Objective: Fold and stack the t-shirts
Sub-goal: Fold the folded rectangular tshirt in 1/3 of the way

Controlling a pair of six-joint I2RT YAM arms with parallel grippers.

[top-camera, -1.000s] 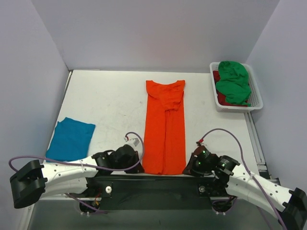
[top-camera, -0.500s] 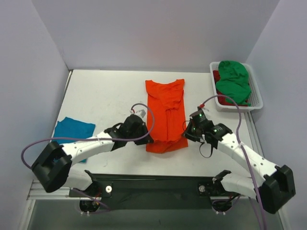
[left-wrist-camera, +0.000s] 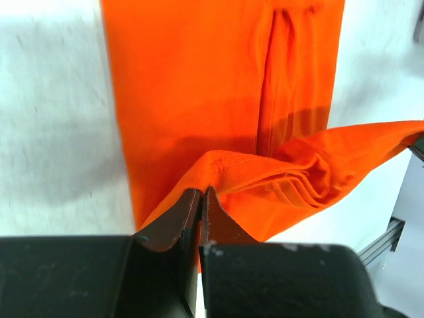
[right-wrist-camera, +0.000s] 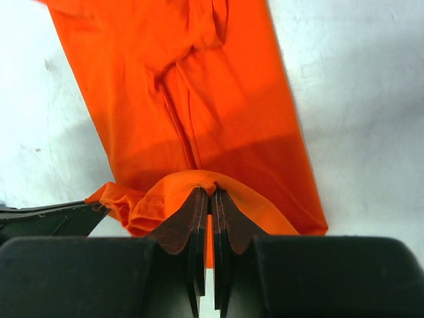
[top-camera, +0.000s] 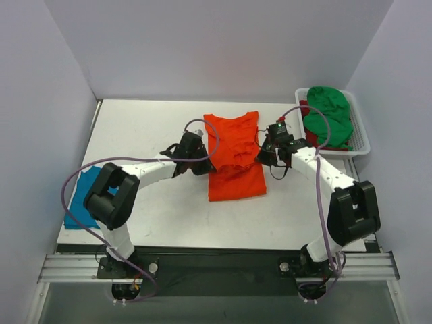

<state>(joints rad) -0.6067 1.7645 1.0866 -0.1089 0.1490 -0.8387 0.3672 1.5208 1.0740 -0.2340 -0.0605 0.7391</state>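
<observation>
My left claw (left-wrist-camera: 201,199) and right claw (right-wrist-camera: 211,199) clamp the orange shirt (top-camera: 233,158) mid-fold, centre frame; teal shirt (top-camera: 74,206) lies folded left; green shirt (top-camera: 329,113) and red shirt (top-camera: 304,108) wait upper right.

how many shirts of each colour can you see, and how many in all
orange shirt: 1
teal shirt: 1
green shirt: 1
dark red shirt: 1, mostly hidden under the green one
total: 4
</observation>
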